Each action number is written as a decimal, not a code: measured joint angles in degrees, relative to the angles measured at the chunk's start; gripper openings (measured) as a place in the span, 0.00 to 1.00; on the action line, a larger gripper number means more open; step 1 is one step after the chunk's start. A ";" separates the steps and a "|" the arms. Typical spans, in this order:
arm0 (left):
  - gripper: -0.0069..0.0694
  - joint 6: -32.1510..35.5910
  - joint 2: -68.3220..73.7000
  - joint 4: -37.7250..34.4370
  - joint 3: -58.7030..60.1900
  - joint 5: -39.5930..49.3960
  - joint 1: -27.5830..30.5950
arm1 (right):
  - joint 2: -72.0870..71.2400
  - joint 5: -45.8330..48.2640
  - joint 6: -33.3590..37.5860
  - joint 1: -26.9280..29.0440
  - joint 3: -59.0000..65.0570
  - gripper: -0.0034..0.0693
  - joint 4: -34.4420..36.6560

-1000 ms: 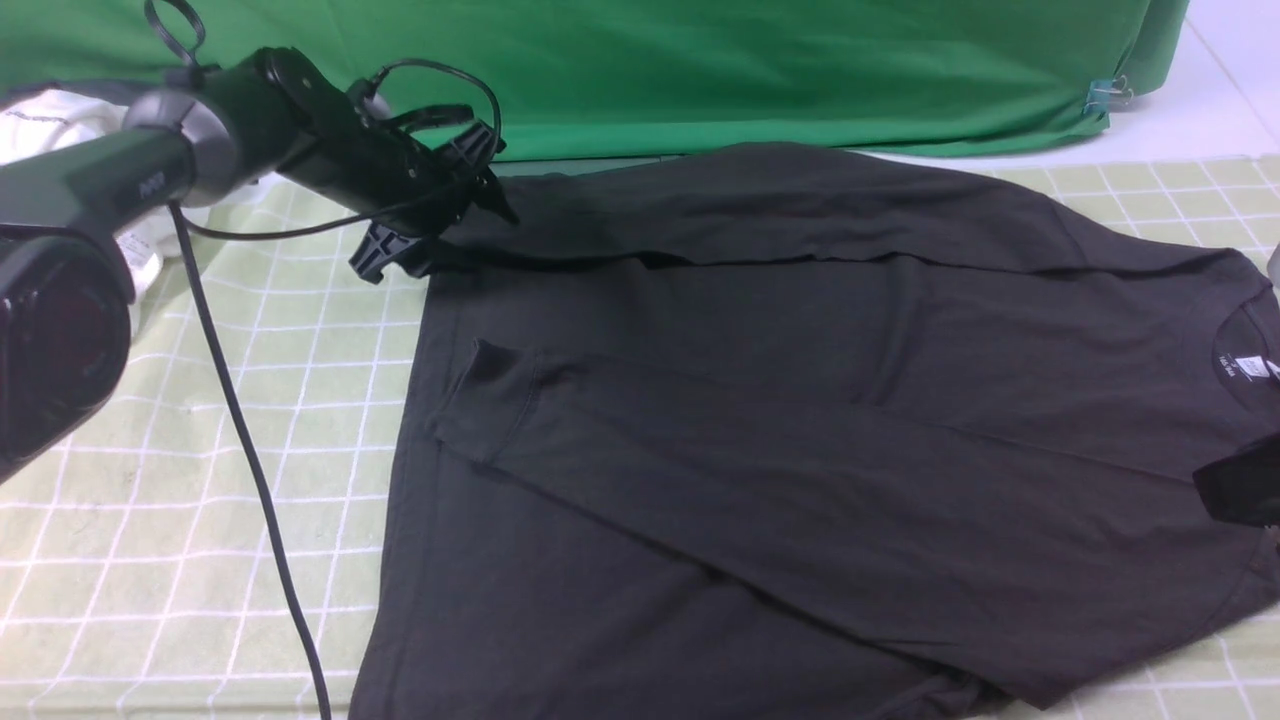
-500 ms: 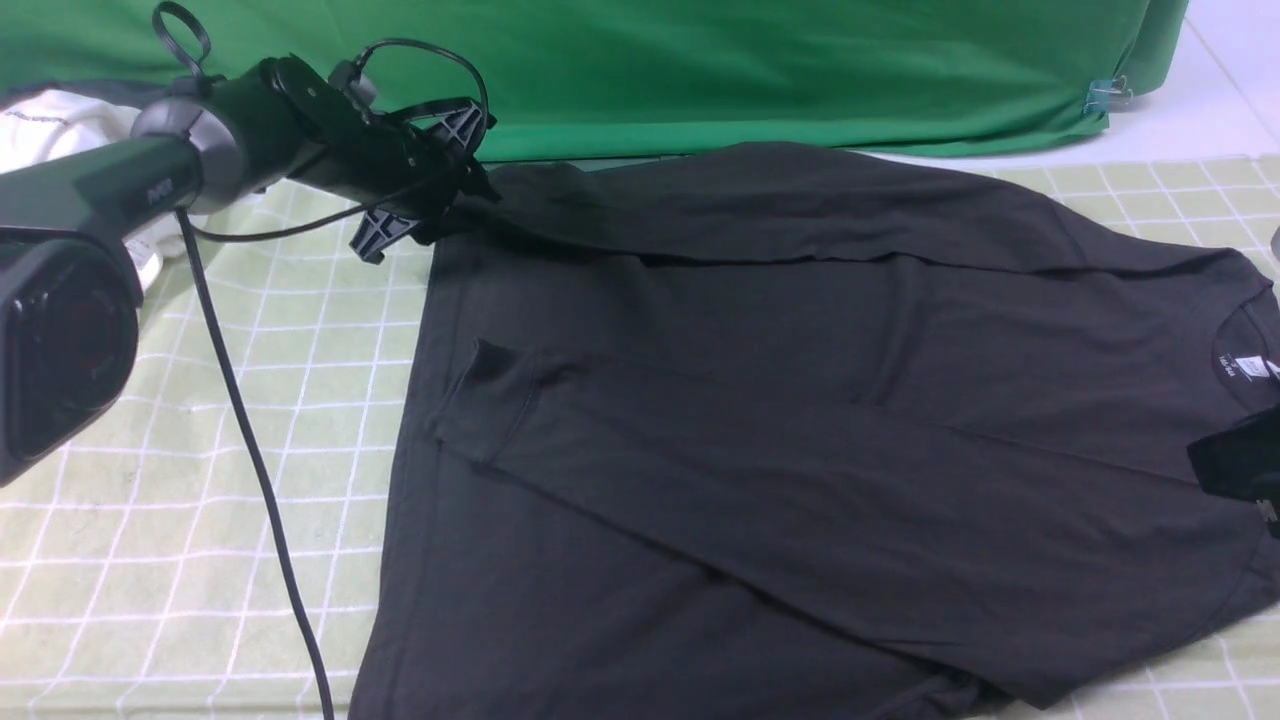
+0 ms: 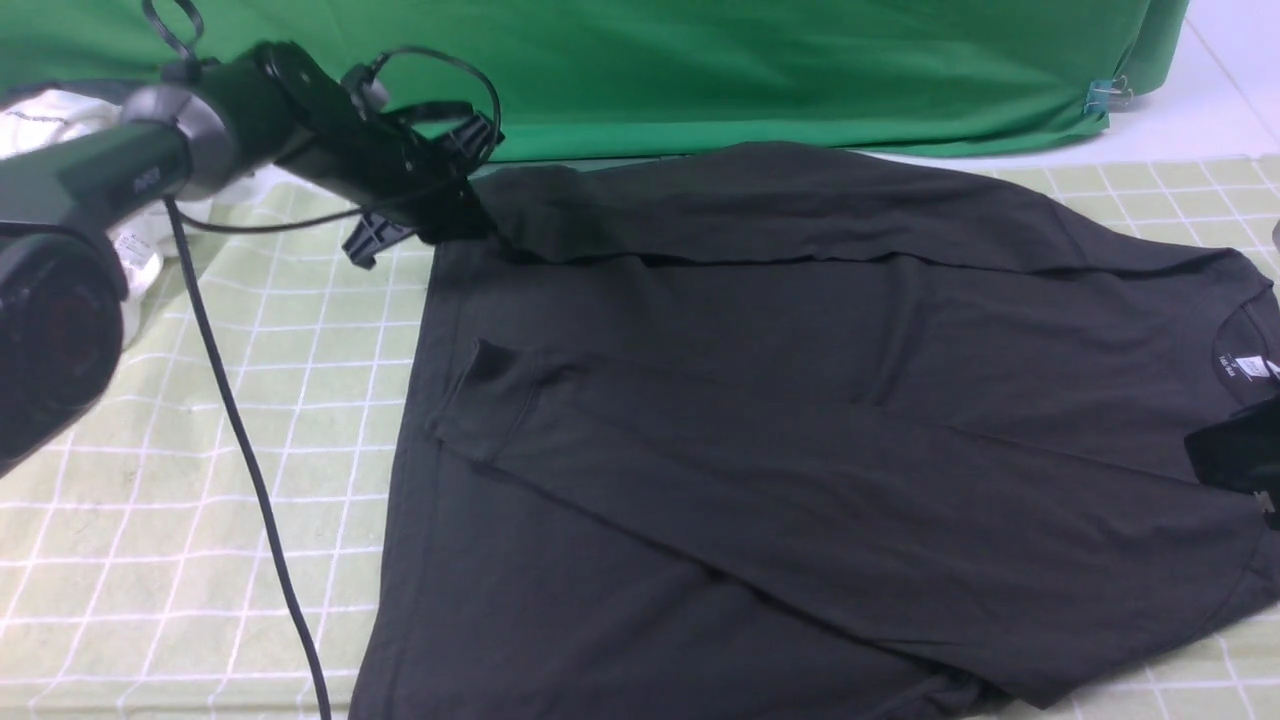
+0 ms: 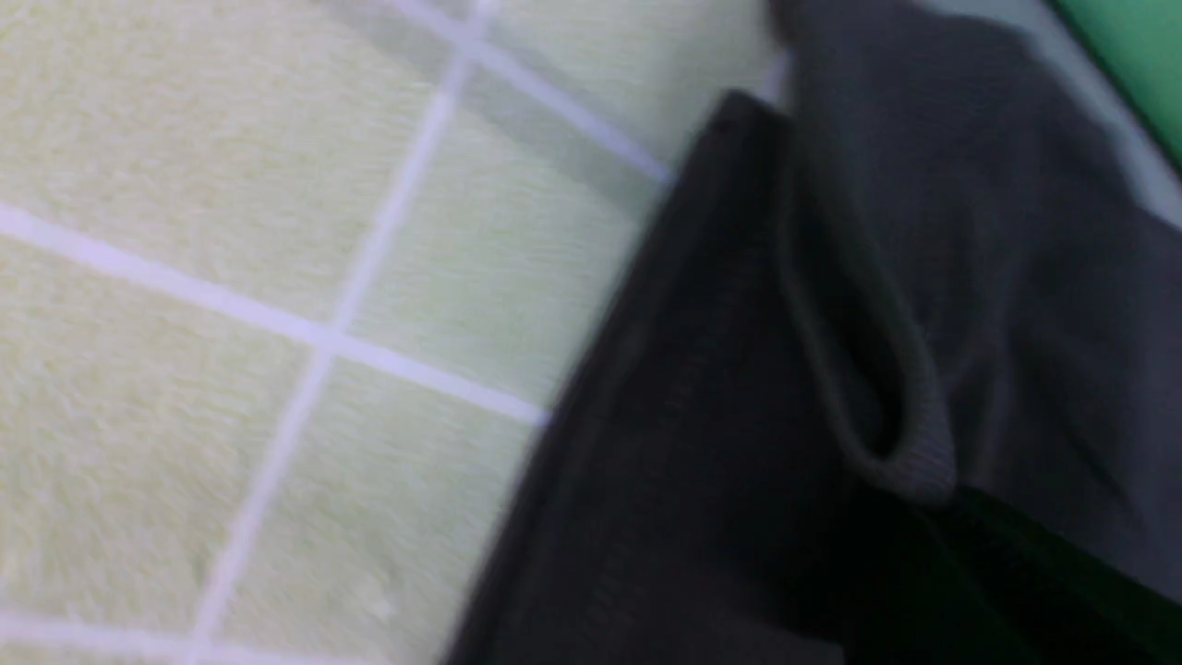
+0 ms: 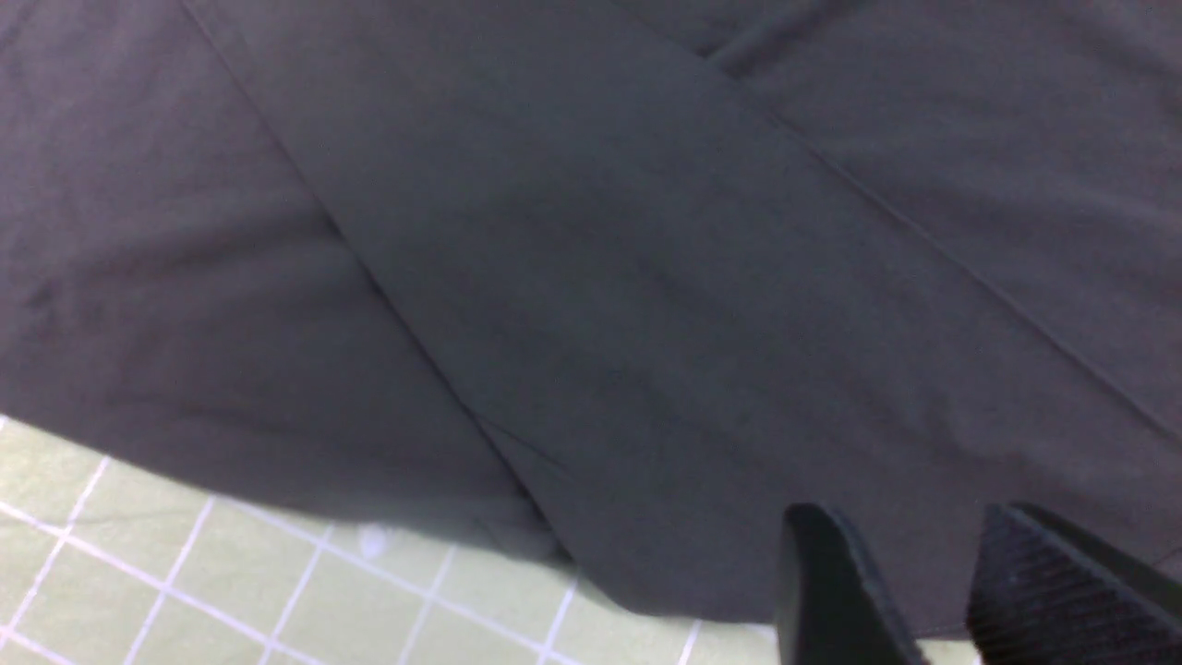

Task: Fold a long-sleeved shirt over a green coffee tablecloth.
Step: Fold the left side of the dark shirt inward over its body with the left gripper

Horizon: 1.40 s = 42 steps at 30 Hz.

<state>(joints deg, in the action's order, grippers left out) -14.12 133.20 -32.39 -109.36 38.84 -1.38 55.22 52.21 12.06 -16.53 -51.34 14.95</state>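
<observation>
The long-sleeved shirt (image 3: 800,430) is black and lies spread on the green coffee tablecloth (image 3: 200,450), collar to the right, with one sleeve folded across its body. My left gripper (image 3: 470,225) is shut on the shirt's far left corner, where the other sleeve's cuff (image 4: 910,462) lies on the hem. In the left wrist view the cuff runs into the dark jaws (image 4: 970,573). My right gripper (image 3: 1235,455) hovers at the right edge below the collar. Its fingers are apart over the shirt's edge (image 5: 910,526) with nothing between them.
A deep green fabric (image 3: 750,70) hangs along the back, held by a clip (image 3: 1105,97). A white garment (image 3: 40,120) lies at the far left behind my left arm. The arm's black cable (image 3: 250,470) trails across the tablecloth.
My left gripper has gone from open to shut on the shirt's far left corner, and the fabric there has bunched up slightly. The right gripper has barely shifted.
</observation>
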 joint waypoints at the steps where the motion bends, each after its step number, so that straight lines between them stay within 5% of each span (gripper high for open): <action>1: 0.11 0.06 -1.11 0.00 0.00 0.62 0.00 | 0.00 -0.06 0.00 0.00 0.00 0.37 0.00; 10: 0.11 -2.13 -13.81 1.64 0.00 10.08 -2.63 | 0.00 -0.17 -0.10 0.00 0.00 0.37 -0.11; 20: 0.11 -9.97 -27.22 19.36 10.14 17.62 -15.64 | 0.00 -0.83 -0.26 0.00 0.00 0.37 -0.11; 33: 0.11 -12.41 -37.89 21.69 49.85 -4.67 -18.14 | 0.00 -1.66 -1.08 0.00 0.00 0.38 -0.16; 42: 0.11 -9.75 -38.26 20.39 56.79 -7.37 -18.08 | 0.00 -1.83 -1.08 0.00 0.00 0.38 -0.16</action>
<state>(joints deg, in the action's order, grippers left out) -23.86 94.94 -12.00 -52.57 31.48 -19.46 55.22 50.39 10.98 -16.53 -51.34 14.79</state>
